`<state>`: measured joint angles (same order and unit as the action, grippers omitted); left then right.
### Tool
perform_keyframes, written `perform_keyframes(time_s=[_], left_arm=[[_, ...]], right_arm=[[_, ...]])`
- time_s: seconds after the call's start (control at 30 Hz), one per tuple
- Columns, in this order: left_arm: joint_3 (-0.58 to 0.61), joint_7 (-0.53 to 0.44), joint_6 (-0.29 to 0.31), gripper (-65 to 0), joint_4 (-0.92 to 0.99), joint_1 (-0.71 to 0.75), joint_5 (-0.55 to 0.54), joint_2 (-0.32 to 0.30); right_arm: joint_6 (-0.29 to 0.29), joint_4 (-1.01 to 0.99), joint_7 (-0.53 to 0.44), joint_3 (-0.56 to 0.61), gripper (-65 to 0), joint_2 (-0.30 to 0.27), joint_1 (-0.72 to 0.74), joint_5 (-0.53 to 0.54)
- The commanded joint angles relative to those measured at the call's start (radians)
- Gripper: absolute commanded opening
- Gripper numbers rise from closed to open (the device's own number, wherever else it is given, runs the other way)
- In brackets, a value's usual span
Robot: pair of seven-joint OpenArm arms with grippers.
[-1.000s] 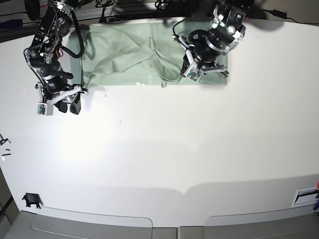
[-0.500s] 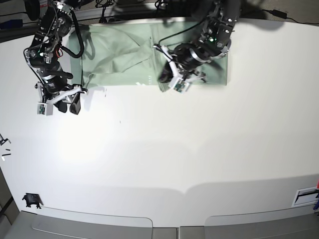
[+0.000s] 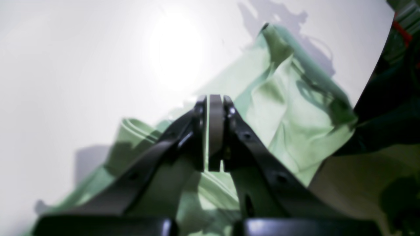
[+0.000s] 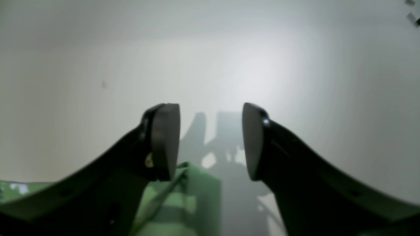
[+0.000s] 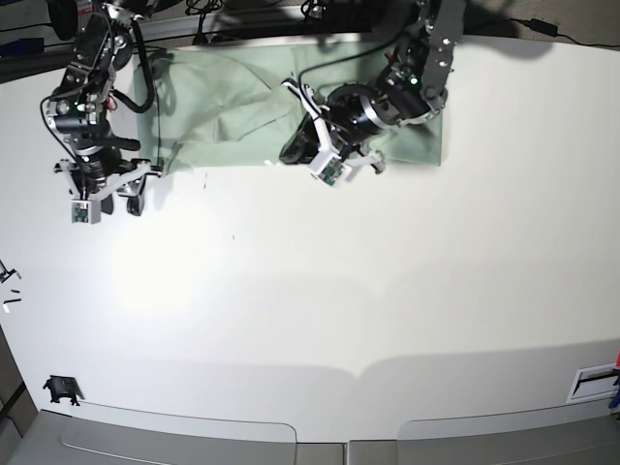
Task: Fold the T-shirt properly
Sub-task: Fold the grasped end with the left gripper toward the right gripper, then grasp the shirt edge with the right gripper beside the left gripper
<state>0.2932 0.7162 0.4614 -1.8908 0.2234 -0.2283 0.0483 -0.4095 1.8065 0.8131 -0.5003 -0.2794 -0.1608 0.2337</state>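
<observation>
The pale mint-green T-shirt lies crumpled along the back of the white table. My left gripper is over the shirt's front edge near its middle, shut. In the left wrist view the pads of the left gripper press together with a thin strip of green between them, and T-shirt folds lie beyond. My right gripper hangs over bare table just off the shirt's left front corner. In the right wrist view the right gripper is open and empty, with the T-shirt edge below it.
A small black object sits near the front left corner. Tiny dark bits lie at the left edge. A white tag is at the right edge. Cables run behind the table's back edge.
My left gripper has travelled leftwards across the shirt, from its right part to its middle, staying shut. My right gripper has closed somewhat and shifted slightly back towards the shirt.
</observation>
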Motion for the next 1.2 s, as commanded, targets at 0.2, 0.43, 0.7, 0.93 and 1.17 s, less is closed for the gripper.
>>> perform_keyframes(time_s=[0.2, 0.43, 0.7, 0.93, 1.17], left_arm=[[0.002, -0.036, 0.007, -65.0, -0.054, 0.010, -0.016, -0.080], [0.002, -0.037, -0.005, -45.1, -0.054, 0.012, -0.009, -0.121], [0.002, -0.066, -0.030, -44.5, -0.054, 0.011, -0.008, -0.121], [0.002, -0.064, -0.030, -44.5, -0.054, 0.012, -0.008, -0.121], [0.002, -0.062, -0.030, -44.5, -0.054, 0.011, -0.008, -0.121]], right_arm=[[0.037, -0.003, -0.046, -0.085, -23.2, -0.117, 0.014, 0.034], [-0.029, -0.238, -0.022, -0.169, -23.2, -0.217, 0.017, 0.310], [-0.286, -0.493, 0.347, -0.166, -23.3, -0.251, 0.016, 0.756], [-0.289, -0.526, 0.475, -0.128, -23.3, -0.250, 0.014, 0.907], [-0.289, -0.526, 0.475, -0.098, -23.3, -0.249, 0.013, 0.787]])
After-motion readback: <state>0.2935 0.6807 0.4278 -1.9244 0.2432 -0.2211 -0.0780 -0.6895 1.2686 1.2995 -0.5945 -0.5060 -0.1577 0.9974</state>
